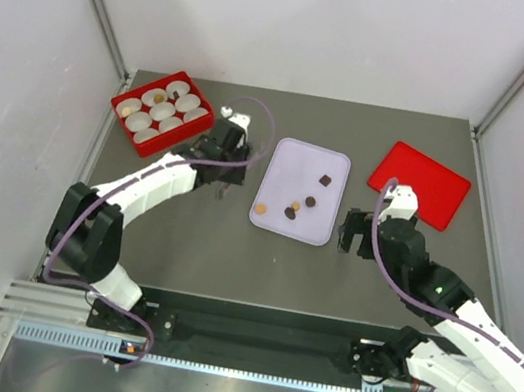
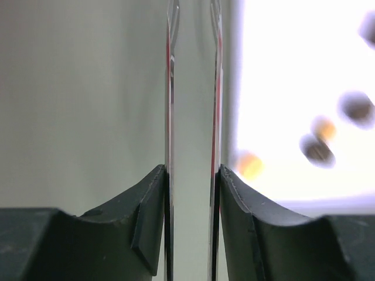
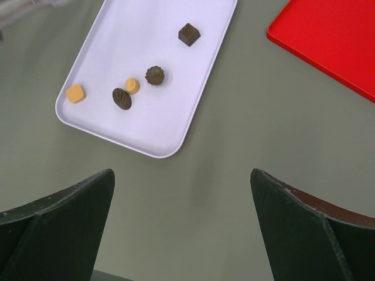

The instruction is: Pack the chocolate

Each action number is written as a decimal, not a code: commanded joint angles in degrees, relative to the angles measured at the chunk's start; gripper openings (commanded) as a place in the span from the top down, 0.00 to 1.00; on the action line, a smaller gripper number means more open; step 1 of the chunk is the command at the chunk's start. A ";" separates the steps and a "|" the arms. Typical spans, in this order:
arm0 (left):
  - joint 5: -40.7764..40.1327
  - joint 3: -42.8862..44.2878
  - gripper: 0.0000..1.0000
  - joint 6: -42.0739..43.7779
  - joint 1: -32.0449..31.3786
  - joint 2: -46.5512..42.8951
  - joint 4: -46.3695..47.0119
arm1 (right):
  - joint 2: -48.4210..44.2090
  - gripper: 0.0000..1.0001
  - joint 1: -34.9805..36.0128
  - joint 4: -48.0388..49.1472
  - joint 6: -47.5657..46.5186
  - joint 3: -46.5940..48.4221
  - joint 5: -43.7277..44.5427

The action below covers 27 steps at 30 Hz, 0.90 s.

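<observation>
While diagonal on tray (image 3: 176, 126), oval chocolate (image 3: 122, 98)

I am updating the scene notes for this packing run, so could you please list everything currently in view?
tray: one, pale lilac-white, table centre, between the arms.
chocolates: five on the tray; three dark brown, two caramel-orange.
red box: one, far left of the table, holding white paper cups.
paper cups: about nine, white; at least two seem to hold a piece already.
red lid: one, flat, far right of the table.
table: one, dark grey.
left gripper: one, just left of the tray, holding thin tweezers above the table.
right gripper: one, wide open and empty, right of the tray.
</observation>
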 commanded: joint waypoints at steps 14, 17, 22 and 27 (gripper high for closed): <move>3.64 0.30 0.51 1.98 -18.81 0.15 5.17 | -3.96 0.00 0.07 -2.50 -0.15 3.64 3.51; 3.56 1.61 0.51 2.42 -20.66 2.62 5.70 | -4.40 0.00 0.07 -2.85 -0.42 3.64 3.86; 2.33 2.94 0.50 2.07 -22.60 5.69 5.44 | -4.75 0.00 0.16 -3.29 -0.94 4.17 4.30; 2.06 2.93 0.50 1.10 -23.74 6.58 5.44 | -4.84 0.00 0.07 -3.29 -1.21 4.08 4.48</move>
